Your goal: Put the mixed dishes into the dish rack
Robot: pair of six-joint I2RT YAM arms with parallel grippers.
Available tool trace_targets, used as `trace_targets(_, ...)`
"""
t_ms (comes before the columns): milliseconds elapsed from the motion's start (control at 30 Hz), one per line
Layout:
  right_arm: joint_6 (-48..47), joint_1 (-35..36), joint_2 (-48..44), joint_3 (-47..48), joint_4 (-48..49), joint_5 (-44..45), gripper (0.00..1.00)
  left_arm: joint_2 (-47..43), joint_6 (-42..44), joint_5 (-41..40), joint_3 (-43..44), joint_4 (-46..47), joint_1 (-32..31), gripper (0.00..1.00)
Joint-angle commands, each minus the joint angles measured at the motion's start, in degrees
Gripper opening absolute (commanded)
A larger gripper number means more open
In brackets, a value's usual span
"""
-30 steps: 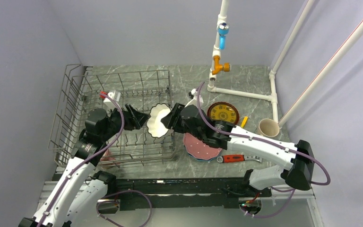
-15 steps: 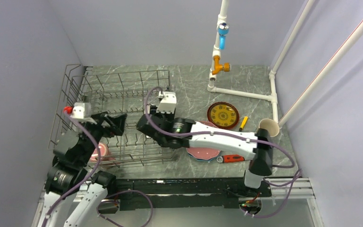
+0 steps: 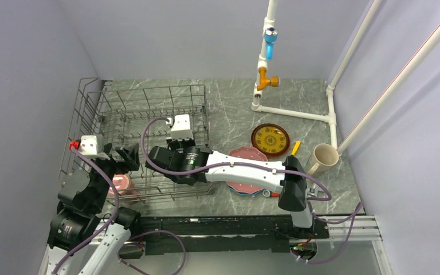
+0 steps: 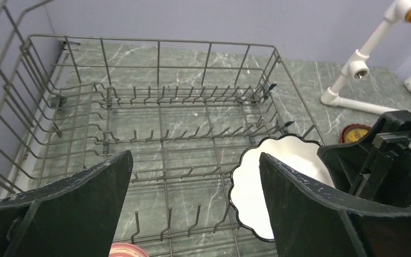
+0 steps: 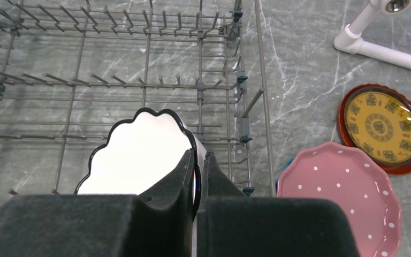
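White porcelain with a dark scalloped edge is what our right gripper [image 5: 197, 160] pinches: its fingers are pressed together on the rim of the white scalloped bowl [image 5: 139, 152], which hangs tilted on edge over the near right part of the dish rack [image 5: 257, 80], above the rows of tines. We cannot tell from these views whether the bowl's lower edge touches the wires. Our left gripper [image 4: 195, 176] stands spread wide and empty just beside it, over the rack's near left side. As for progress, we judge the job to be in its early half: the pink mug [image 3: 120, 183] appears to sit in the rack's near left corner, and the bowl is about to be the second piece in. Four dishes wait on the table [image 3: 229, 109] to the right of the rack: the pink scalloped plate [image 5: 340, 198] with the blue plate [image 5: 288, 161] showing as a sliver under it, the red-brown plate [image 3: 270, 139] a little farther back, and the cream cup [image 3: 325, 156] well apart at the right edge. A yellow screwdriver [image 3: 295, 148] lies between plate and cup and is not ours to load.
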Motion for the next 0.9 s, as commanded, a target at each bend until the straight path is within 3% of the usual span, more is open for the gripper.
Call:
trace_targets(0,-4.8,-1.0,-2.9,-1.7,8.4,0.7,0.0,1.9,1.6,5.1,-2.8,1.9,-0.1,0.93)
trace_targets(233,-7.1,-3.2,-5.3,-7.3,16.2,-3.0,0.0,7.6,-1.5,25.2,-8.9,8.1,-0.1,0.86)
trace_targets(367,-7.6,-4.7,-8.0,-9.6,17.9,-6.2,0.0,10.4,2.7,38.4,-9.4,8.4,-0.1,0.83)
trace_targets(600,-8.5,-6.5,-11.2,-13.4,21.1,-12.7,0.0,17.9,10.5,42.7,-6.2,3.2,-0.1,0.86)
trace_targets(867,-6.3,-8.7,-14.1,-16.8,22.7,-18.5,0.0,20.6,10.3,40.6,-10.9,12.3,-2.1,0.68)
